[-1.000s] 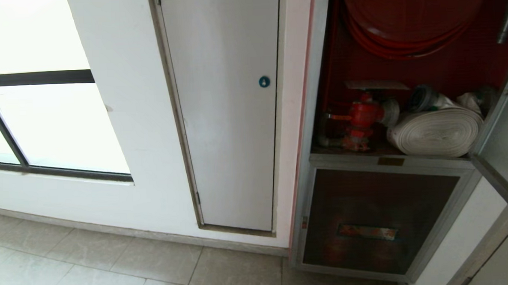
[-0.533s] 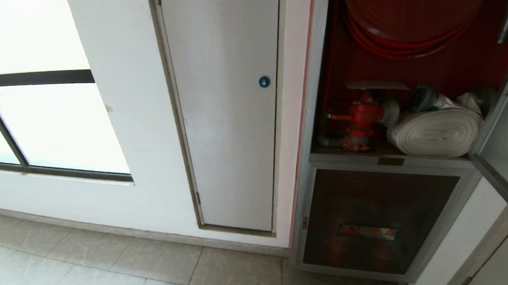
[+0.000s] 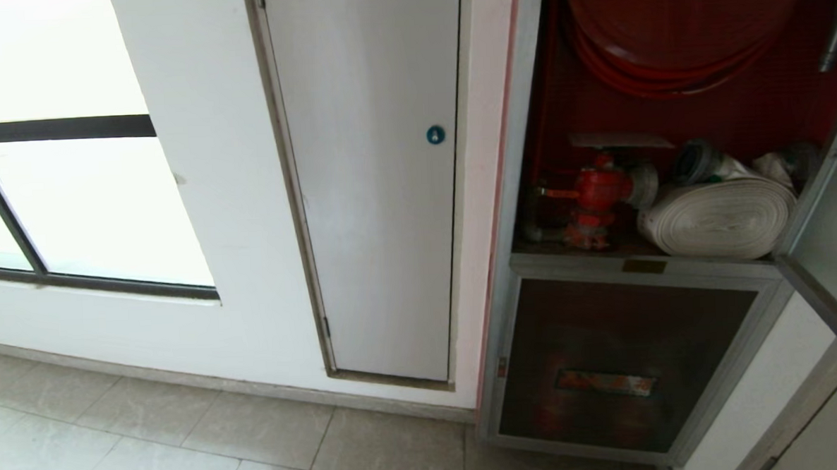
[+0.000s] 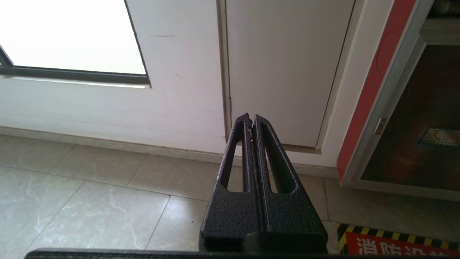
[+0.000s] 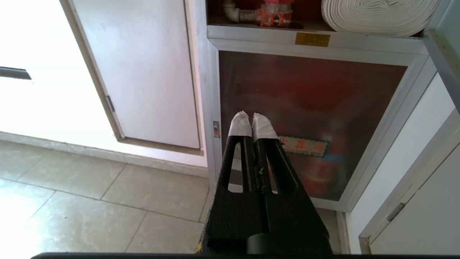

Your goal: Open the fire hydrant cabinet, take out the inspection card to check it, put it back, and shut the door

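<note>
From the head view, the fire hydrant cabinet (image 3: 522, 188) fills the right side of the scene with its upper compartment exposed, and the door (image 3: 825, 245) swung out toward the near right, its silver frame edge cutting across the right border. Inside the red interior a red hose reel (image 3: 664, 33) hangs at the top, a red hydrant valve (image 3: 597, 195) stands at the left of the shelf, and a rolled white hose (image 3: 718, 218) lies to its right; a flat pale sheet (image 3: 619, 140) rests just above the valve, though whether that is the inspection card cannot be told. Below the shelf sits the shorter dark panel (image 3: 621, 353) with an orange label. To the left of the cabinet is a plain grey-white door (image 3: 374, 194) with a round blue lock (image 3: 435, 135), and farther left a window (image 3: 71, 201); neither arm appears here. In the left wrist view, the left gripper (image 4: 251, 120) hangs low over the tiled floor (image 4: 90, 208), its black fingers pressed together and empty, pointing toward the foot of the grey-white door. In the right wrist view, the right gripper (image 5: 252, 118) is likewise clenched on nothing, its white-taped fingertips (image 5: 240, 126) meeting in front of the shorter dark panel, well apart from it
</note>
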Motion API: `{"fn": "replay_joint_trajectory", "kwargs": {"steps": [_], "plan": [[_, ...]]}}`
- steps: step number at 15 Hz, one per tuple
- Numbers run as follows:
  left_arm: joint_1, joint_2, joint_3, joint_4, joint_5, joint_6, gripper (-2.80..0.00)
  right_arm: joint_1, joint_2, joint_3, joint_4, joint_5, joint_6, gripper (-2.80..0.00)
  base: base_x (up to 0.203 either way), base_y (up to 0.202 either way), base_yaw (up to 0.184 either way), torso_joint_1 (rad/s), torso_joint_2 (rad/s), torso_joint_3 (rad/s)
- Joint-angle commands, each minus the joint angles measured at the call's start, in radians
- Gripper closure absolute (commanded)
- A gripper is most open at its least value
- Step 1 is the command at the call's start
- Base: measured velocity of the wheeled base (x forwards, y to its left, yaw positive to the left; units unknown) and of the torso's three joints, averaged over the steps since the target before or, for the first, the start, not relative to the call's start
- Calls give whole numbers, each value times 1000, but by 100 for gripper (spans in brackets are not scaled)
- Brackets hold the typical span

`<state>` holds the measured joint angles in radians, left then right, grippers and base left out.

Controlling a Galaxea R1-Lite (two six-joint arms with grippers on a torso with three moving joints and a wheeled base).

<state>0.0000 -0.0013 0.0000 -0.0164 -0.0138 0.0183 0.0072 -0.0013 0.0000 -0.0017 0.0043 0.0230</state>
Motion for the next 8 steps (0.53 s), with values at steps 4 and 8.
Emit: {"fn": "replay_joint_trajectory", "kwargs": {"steps": [4,8], "plan": [[0,1,6,0,0,0,0,0,0,0,0,0,0,0,0,0,0,0,0,0],[0,1,6,0,0,0,0,0,0,0,0,0,0,0,0,0,0,0,0,0]]}}
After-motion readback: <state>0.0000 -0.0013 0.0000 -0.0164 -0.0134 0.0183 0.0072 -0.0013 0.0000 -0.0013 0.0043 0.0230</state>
